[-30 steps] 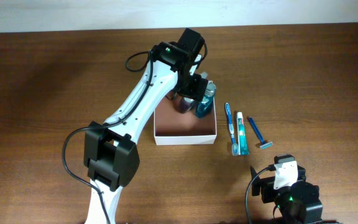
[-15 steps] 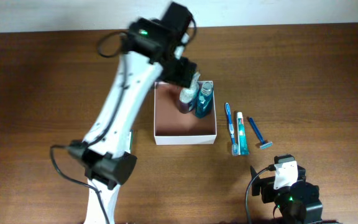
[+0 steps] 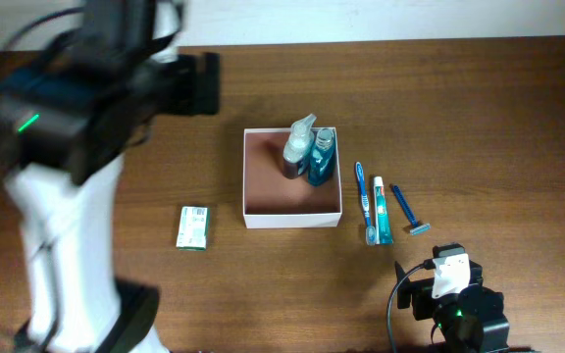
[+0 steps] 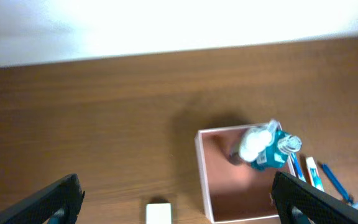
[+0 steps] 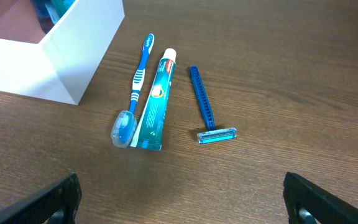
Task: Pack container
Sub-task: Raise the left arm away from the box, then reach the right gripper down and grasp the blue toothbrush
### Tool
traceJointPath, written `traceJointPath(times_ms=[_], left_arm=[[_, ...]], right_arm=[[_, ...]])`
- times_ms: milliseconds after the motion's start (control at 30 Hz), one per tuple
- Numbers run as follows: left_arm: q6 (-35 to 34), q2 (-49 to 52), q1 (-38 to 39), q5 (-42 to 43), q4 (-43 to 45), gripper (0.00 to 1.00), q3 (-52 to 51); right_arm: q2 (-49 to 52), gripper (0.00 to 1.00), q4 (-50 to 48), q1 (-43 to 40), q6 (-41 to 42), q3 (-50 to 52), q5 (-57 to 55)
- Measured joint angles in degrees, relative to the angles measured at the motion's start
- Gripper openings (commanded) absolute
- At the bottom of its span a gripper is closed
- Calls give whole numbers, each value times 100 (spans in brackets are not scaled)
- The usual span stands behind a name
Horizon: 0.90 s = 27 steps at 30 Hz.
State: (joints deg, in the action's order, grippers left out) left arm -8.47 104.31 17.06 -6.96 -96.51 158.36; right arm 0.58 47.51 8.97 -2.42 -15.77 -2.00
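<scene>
The container (image 3: 292, 212) is a square white-walled box with a reddish-brown inside, mid-table; it also shows in the left wrist view (image 4: 202, 180) and the right wrist view (image 5: 73, 56). A clear spray bottle (image 3: 299, 140) and a teal bottle (image 3: 323, 157) stand in its far right corner. A blue toothbrush (image 3: 364, 196), a toothpaste tube (image 3: 382, 209) and a blue razor (image 3: 409, 211) lie right of it. My left gripper (image 4: 179, 202) is open and empty, high above the table left of the container. My right gripper (image 5: 185, 199) is open and empty near the front edge.
A small green-and-white flat packet (image 3: 194, 226) lies left of the container, and shows in the left wrist view (image 4: 158, 213). The left arm (image 3: 77, 127) rises large over the table's left side. A white wall runs along the far edge.
My left arm has pulled back from the container's far corner, up and to the left, leaving the bottles standing inside. The packet is now uncovered. The right arm has not moved.
</scene>
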Motion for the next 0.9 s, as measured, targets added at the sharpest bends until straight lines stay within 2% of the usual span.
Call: traceJointPath(times_ms=[233, 500, 767, 900], left_arm=[[295, -1250, -105, -160, -13, 99, -664], [549, -1440, -109, -170, -17, 99, -957], [588, -1556, -109, -175, -15, 99, -968], [590, -1572, -109, -192, -15, 99, -968]], right_arm=[[0, 99, 0, 0, 2, 0, 0], [0, 99, -192, 0, 2, 4, 48], [0, 99, -1499, 0, 13, 4, 1532], [0, 99, -2031, 0, 396, 2, 2208]])
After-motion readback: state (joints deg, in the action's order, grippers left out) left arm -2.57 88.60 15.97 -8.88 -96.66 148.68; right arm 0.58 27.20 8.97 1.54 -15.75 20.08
